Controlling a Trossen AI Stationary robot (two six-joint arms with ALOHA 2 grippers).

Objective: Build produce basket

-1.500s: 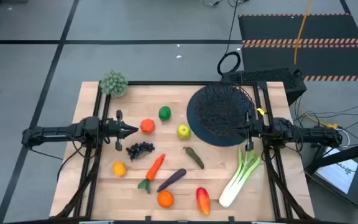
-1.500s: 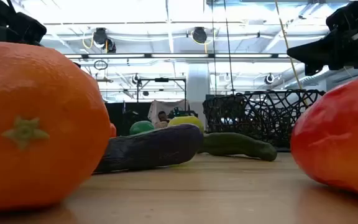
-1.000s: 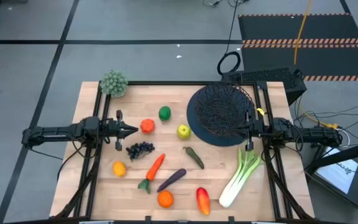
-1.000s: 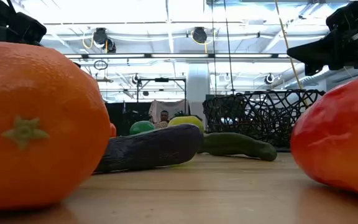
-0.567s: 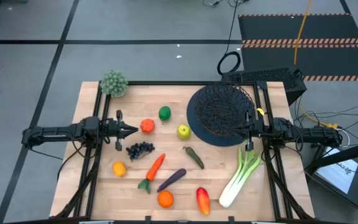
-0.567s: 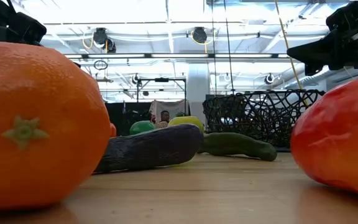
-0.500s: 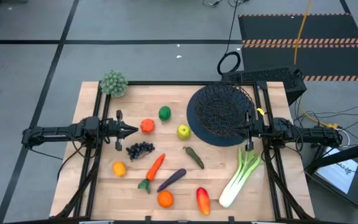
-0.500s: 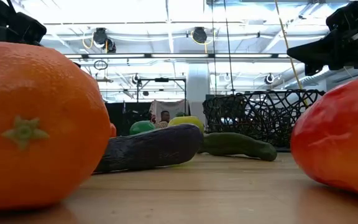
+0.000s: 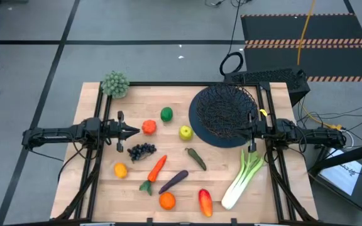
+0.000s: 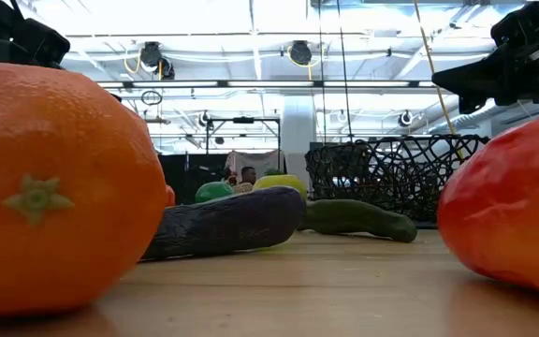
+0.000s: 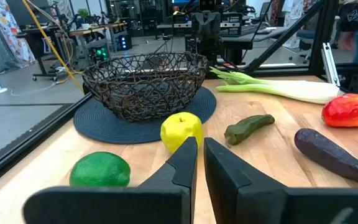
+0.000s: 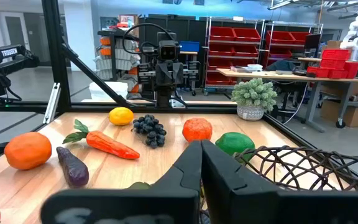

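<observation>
The black wire basket stands on a dark round mat at the table's far right. The produce lies loose on the wood: tomato, lime, apple, grapes, lemon, carrot, eggplant, orange, pepper, pickle and leek. My left gripper hovers shut and level at the table's left, just left of the tomato. My right gripper hovers shut and level over the basket's near rim. Neither holds anything.
A pale green bushy clump sits at the far left corner. Black frame rails run along the table's left and right sides under the arms. The low view is crowded by the orange and the pepper close to the camera.
</observation>
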